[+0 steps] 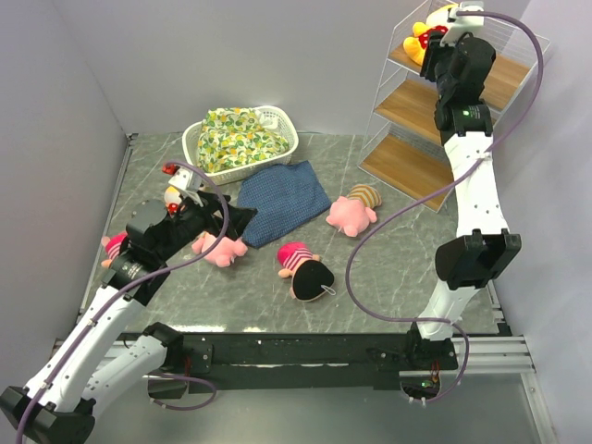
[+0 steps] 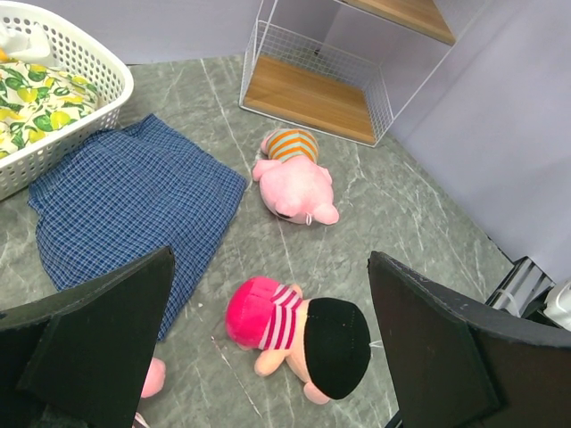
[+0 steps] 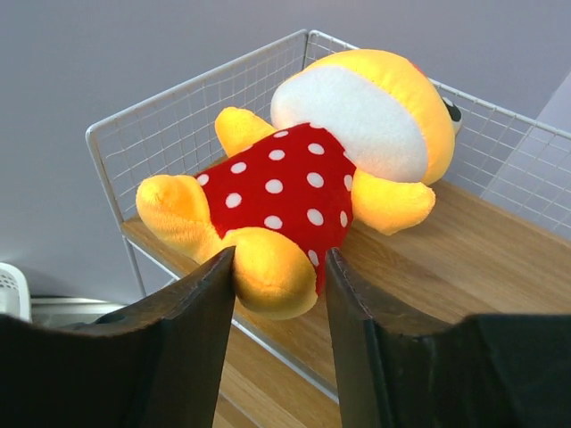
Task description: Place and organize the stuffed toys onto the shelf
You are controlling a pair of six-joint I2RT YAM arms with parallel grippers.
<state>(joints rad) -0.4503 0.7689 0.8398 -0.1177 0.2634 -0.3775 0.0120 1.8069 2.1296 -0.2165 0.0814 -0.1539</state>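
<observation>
A yellow bear in a red dotted top (image 3: 294, 178) lies on the top board of the white wire shelf (image 3: 464, 259), also seen from above (image 1: 424, 35). My right gripper (image 3: 279, 254) is partly open with its jaws either side of the bear's foot, high at the shelf (image 1: 499, 83). My left gripper (image 2: 270, 259) is open and empty above the table (image 1: 236, 220). A black-haired doll (image 2: 294, 330) lies below it. One piglet (image 1: 222, 248) lies by the left gripper and another (image 1: 351, 213) nearer the shelf. A second doll (image 1: 114, 245) and bear (image 1: 176, 192) lie partly hidden behind the left arm.
A white laundry basket (image 1: 277, 125) with a floral cloth bundle (image 1: 236, 139) stands at the back. A blue checked cloth (image 1: 287, 199) lies flat in front of it. Grey walls close in the left, back and right sides.
</observation>
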